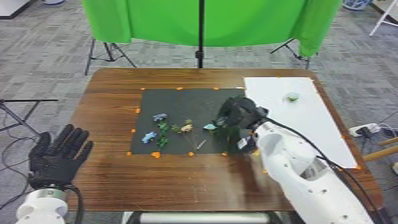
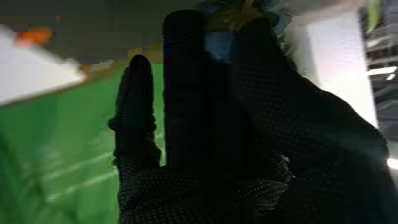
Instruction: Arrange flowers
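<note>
The blue flower (image 1: 210, 127) is showing just left of the right hand (image 1: 236, 114), whose grip I cannot tell; an off-centre pinch could be sending it into the yellowish flower (image 1: 187, 128) farther left.

- Can see a green cloth (image 1: 258, 22) hanging beyond the brown wooden table (image 1: 191, 185), with a thin black pole (image 1: 201, 30) upright before it.
- Can spot black stand legs (image 1: 108, 52) on the grey carpet (image 1: 49, 55).
- Notice a black mat (image 1: 169, 102) on the table, beside a white sheet (image 1: 311, 112), with orange marks (image 1: 156, 155) along the mat's edges.
- Find blue-and-white pieces (image 1: 356, 4) on the floor behind.
- Can make out a white plug block (image 1: 364, 130) with cables right of the table, near light wooden bars (image 1: 382, 152).
</note>
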Tool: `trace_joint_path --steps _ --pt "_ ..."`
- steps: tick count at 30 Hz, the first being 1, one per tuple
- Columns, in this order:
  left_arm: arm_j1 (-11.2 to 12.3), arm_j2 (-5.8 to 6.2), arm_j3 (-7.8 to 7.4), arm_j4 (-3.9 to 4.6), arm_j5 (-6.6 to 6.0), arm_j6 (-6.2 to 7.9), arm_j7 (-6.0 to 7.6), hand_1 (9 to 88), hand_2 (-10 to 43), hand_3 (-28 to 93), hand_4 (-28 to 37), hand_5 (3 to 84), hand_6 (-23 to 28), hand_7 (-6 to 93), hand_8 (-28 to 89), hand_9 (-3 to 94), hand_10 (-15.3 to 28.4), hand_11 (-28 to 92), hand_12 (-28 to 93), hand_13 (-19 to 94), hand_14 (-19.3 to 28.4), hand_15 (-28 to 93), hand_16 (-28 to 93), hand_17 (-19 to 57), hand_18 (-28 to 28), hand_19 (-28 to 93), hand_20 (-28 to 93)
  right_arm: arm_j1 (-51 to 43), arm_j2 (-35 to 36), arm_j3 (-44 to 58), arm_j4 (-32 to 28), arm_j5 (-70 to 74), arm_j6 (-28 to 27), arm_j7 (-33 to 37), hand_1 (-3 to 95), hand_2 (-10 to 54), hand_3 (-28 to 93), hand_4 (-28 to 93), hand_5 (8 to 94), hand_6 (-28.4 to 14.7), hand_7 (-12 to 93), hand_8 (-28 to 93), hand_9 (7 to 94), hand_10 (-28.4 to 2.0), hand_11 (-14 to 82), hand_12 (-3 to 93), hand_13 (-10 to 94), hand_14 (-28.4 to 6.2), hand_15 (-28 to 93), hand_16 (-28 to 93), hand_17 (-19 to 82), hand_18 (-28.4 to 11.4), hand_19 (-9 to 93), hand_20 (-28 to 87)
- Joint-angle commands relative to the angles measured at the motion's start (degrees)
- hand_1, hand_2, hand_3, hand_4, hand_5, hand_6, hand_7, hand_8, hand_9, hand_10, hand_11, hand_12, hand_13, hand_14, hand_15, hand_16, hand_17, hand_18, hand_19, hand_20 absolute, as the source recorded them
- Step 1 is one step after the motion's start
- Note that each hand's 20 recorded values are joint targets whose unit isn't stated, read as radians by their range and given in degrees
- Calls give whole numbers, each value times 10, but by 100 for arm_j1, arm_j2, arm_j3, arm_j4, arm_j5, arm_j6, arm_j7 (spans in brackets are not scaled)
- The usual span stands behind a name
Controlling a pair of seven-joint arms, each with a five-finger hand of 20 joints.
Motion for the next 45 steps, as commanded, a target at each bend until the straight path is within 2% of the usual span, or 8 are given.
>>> trace_joint_path --steps 1,7,17,23,30,37,43,45 --pt "66 -12 0 48 37 43 -63 287 160 690 -283 496 103 111 -90 454 157 222 107 396 149 390 -64 -59 142 393 141 -104 14 -11 6 -91 -132 129 619 -93 674 -283 655 56 155 -89 702 -67 85 198 660 -39 191 429 253 -161 686 410" --pt "116 -22 -24 20 -6 17 -39 287 160 691 -283 495 103 111 -90 453 157 221 107 395 149 390 -64 -59 142 393 141 -195 143 98 -184 132 387 201 612 -95 679 -283 582 50 144 -129 633 -65 101 146 657 -39 197 422 253 -166 694 401" --pt "141 -34 -23 13 -31 -51 3 287 161 690 -283 495 103 109 -91 457 157 222 106 398 149 389 -65 -58 142 392 141 -235 341 492 -563 105 557 44 594 -95 666 -283 583 45 148 -129 632 -72 108 142 655 -43 250 419 251 -169 700 398" --pt "12 -11 79 54 0 -70 -61 287 161 691 -283 493 103 105 -90 460 157 221 106 401 150 389 -64 -58 142 392 141 -27 240 1310 -177 18 1509 1156 482 -95 766 -283 581 26 136 -123 613 -90 103 139 603 -82 303 262 249 -171 674 358" --pt "11 5 59 53 -7 -80 -12 287 161 690 -283 493 102 106 -89 458 157 219 106 399 149 387 -64 -58 141 392 141 747 379 1527 989 229 340 1413 434 -95 787 -283 481 13 132 -121 453 -96 58 127 421 -113 189 212 188 -158 538 258" --pt "20 -2 63 73 -20 -43 -24 286 161 690 -283 495 103 107 -89 459 155 219 107 400 149 387 -64 -58 141 391 141 1286 218 1338 1716 182 -779 1519 465 -95 780 -283 409 13 123 -116 400 -87 42 119 394 -119 133 226 176 -154 492 214" --pt "-52 1 143 100 -39 -13 -33 287 161 690 -283 494 103 107 -89 459 156 219 106 400 149 387 -64 -58 141 392 141 1500 52 1016 2284 -190 -654 1569 493 -95 766 -283 414 13 130 -116 414 -83 60 120 431 -107 139 234 201 -160 507 213" --pt "-50 2 148 102 -27 -23 -33 287 161 689 -283 494 103 108 -89 458 156 219 106 400 149 387 -64 -58 141 392 141 1490 24 915 2412 -317 -354 1570 522 -95 744 -283 467 21 148 -128 479 -76 87 119 509 -87 190 233 219 -163 550 228"
